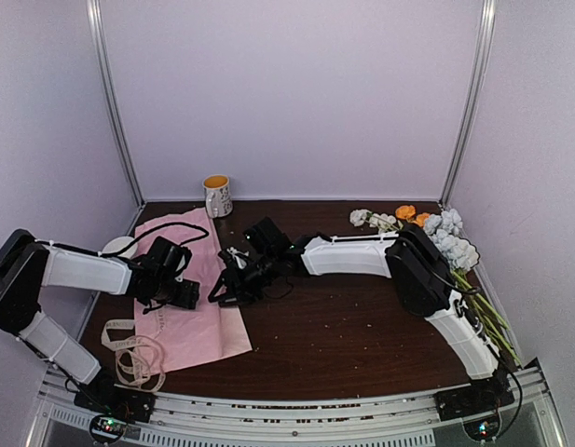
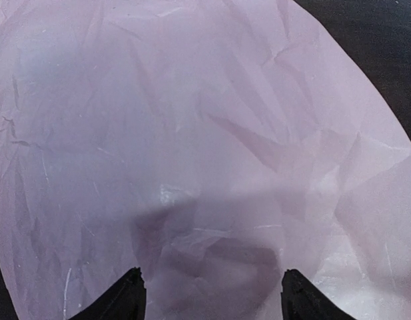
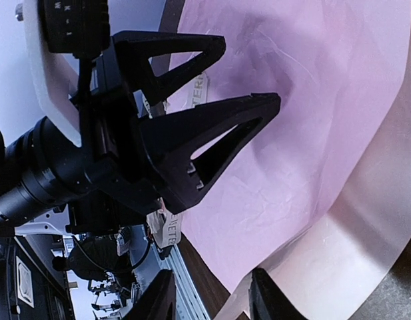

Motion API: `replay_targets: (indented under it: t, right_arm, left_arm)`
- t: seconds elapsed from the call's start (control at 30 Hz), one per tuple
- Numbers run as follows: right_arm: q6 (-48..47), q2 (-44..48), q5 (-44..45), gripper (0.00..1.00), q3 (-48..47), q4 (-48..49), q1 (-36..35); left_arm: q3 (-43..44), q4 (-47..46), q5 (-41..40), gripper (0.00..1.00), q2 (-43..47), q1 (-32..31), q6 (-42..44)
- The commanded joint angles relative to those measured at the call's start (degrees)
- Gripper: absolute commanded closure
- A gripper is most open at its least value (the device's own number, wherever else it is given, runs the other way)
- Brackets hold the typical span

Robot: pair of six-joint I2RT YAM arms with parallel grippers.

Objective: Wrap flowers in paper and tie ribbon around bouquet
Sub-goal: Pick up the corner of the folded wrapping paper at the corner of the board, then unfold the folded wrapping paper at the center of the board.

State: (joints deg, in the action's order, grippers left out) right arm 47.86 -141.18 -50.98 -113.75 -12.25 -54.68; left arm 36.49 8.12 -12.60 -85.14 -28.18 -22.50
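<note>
The pale pink paper (image 1: pixel 198 326) lies flat on the left of the table and fills the left wrist view (image 2: pixel 192 133). My left gripper (image 1: pixel 187 296) hovers low over its middle, open (image 2: pixel 212 297), with only paper under the jaws. My right gripper (image 1: pixel 219 292) is at the sheet's right edge, jaws apart (image 3: pixel 212 297). A raised edge of the paper (image 3: pixel 312 267) curls up beside its right finger. The cream ribbon (image 1: pixel 129 349) lies looped at the paper's near left corner. The flowers (image 1: pixel 441 237) lie along the table's right side, behind the right arm.
A white mug (image 1: pixel 217 196) with an orange inside stands at the back, left of centre. A white disc (image 1: pixel 117 247) sits at the paper's far left. The metal rail (image 1: pixel 296 410) runs along the near edge. Walls close in on three sides.
</note>
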Motion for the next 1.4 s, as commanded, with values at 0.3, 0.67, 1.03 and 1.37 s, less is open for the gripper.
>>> replay_targets:
  t: [0.3,0.67,1.03,1.37]
  right_arm:
    - [-1.0,-1.9,6.1,0.68,0.7,-8.3,0.7]
    - [-6.1,9.3,-0.6,1.0,1.1,-4.9,0.7]
    - [-24.9,45.7,19.9,1.0,15.2,-25.7,4.9]
    - [-43.4,54.8,36.5,1.0,11.7,-39.9,-3.3]
  left_arm:
    - [-2.1,-6.1,2.8,0.28,-2.2,0.1,-0.4]
    - [-0.6,-0.3,2.0,0.29,13.5,0.1,1.7]
    - [1.6,2.7,-3.9,0.28,33.6,0.1,2.5]
    - [4.9,-1.6,8.6,0.21,32.6,0.8,0.2]
